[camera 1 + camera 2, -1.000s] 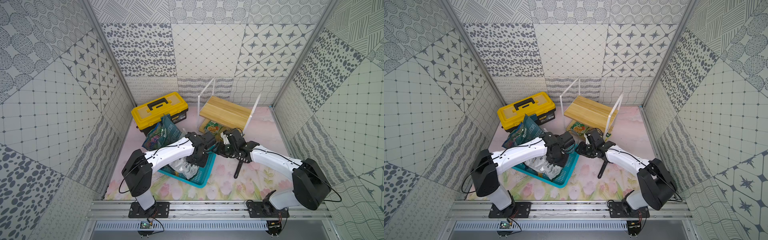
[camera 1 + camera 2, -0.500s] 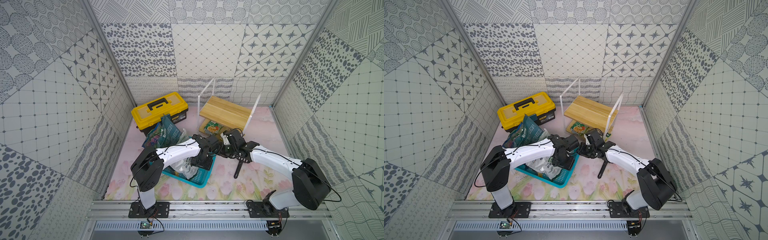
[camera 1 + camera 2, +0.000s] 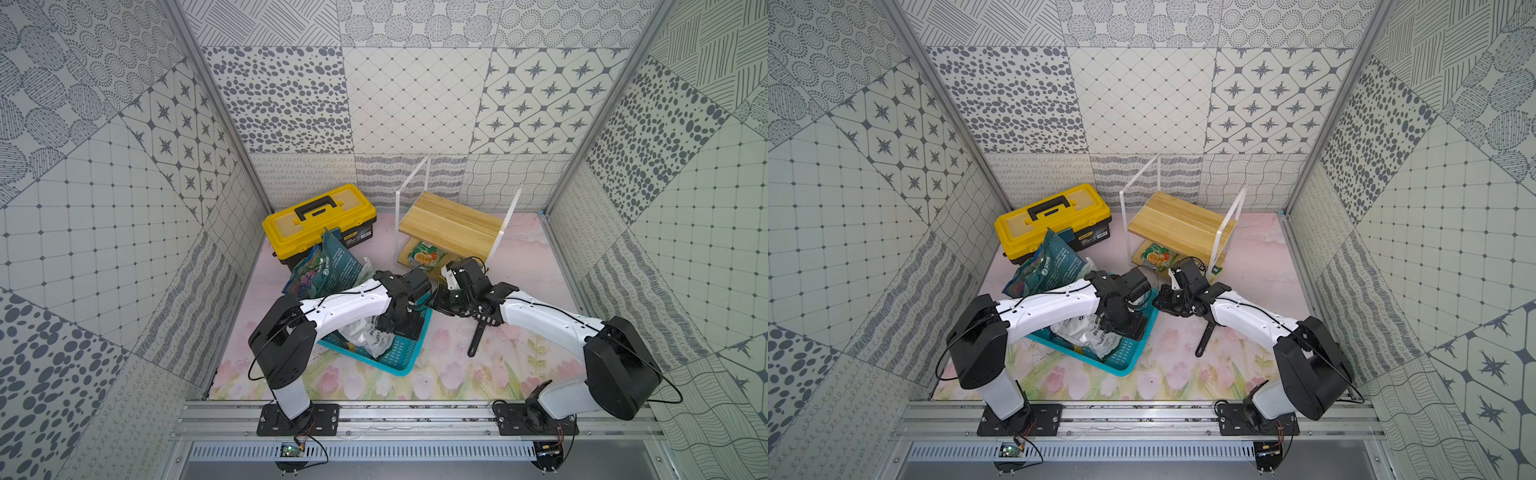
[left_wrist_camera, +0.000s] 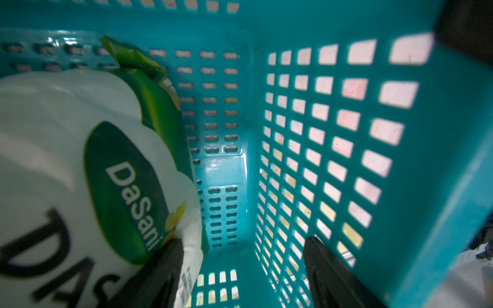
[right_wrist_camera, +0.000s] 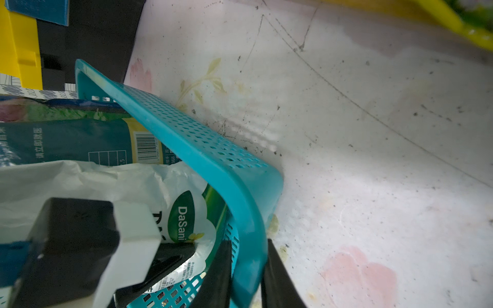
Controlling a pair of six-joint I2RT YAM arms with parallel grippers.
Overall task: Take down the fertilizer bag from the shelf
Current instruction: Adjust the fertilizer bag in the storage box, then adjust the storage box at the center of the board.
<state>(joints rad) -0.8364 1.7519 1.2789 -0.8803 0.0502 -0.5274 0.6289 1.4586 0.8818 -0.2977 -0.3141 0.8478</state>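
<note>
Covering the floor of the cell, a pale pink mat [image 3: 457, 365] printed with tulips and leaves fills the lower middle of both top views. Close up in the right wrist view it is scuffed, with dark specks and thin scratches. Walls [image 3: 415, 104] papered in grey-and-white patches of dots, stars, grids and wavy lines rise on three sides. A slotted aluminium rail [image 3: 415, 415] carrying both arm bases runs along the bottom of the frame.

At the back, just above centre, the shelf [image 3: 453, 224] stands on the mat, and a green-and-orange bag [image 3: 424, 257] lies on its lower board. A yellow toolbox [image 3: 320, 216] sits to the left of the shelf. Below the toolbox, a teal basket [image 3: 399, 361] holds a white DaSani bag [image 3: 365, 336], with a dark teal bag [image 3: 332, 270] leaning at its upper left end.

The left gripper [image 4: 241, 241] is down inside the basket, jaws wide apart with nothing between them and one finger against the white DaSani bag. The right gripper [image 5: 248, 242] pinches the basket's wall near a corner, one finger inside and one outside.
</note>
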